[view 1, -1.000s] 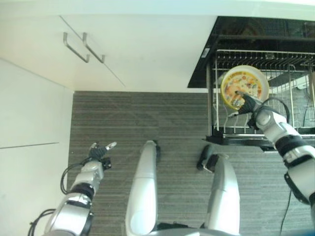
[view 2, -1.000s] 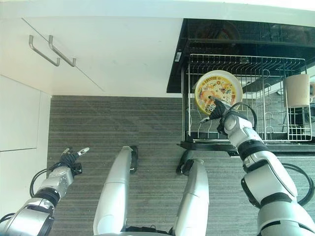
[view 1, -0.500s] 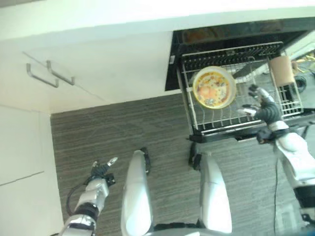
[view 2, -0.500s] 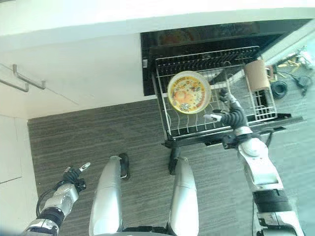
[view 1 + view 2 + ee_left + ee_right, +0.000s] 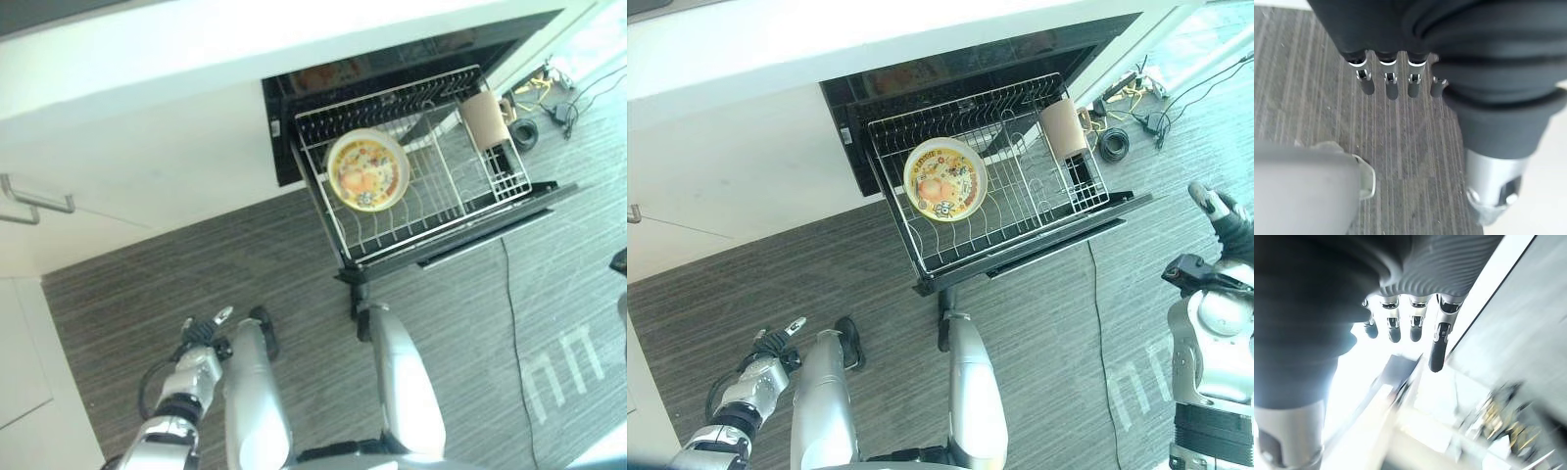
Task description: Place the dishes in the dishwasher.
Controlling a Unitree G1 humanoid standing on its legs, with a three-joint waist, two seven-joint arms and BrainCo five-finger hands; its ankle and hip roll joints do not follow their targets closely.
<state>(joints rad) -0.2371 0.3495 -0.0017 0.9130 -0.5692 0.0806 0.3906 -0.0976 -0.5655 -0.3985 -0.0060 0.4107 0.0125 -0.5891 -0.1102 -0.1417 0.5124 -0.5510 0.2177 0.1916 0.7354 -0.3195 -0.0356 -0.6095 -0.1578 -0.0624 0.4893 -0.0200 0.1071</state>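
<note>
**Plate racked in the open dishwasher, both hands empty**

Plate (image 5: 944, 179), yellow with a printed picture on its face, lies face up on top of the tines at the left end of the wire rack (image 5: 1019, 211), which is pulled out of the dishwasher (image 5: 862, 93) over the grey striped floor (image 5: 725, 294). Any writing on the plate is too small to read. A beige cup (image 5: 1063, 127) sits at the rack's far right end, well apart from the plate, with bare tines between them. White cabinet fronts (image 5: 147, 166) run to the left of the dishwasher opening.

Right hand (image 5: 1225, 220) is off to the right, well clear of the rack's front edge, fingers (image 5: 1436, 345) straight and holding nothing. Left hand (image 5: 201, 333) hangs low over open floor, fingers (image 5: 1390, 83) relaxed and empty.
</note>
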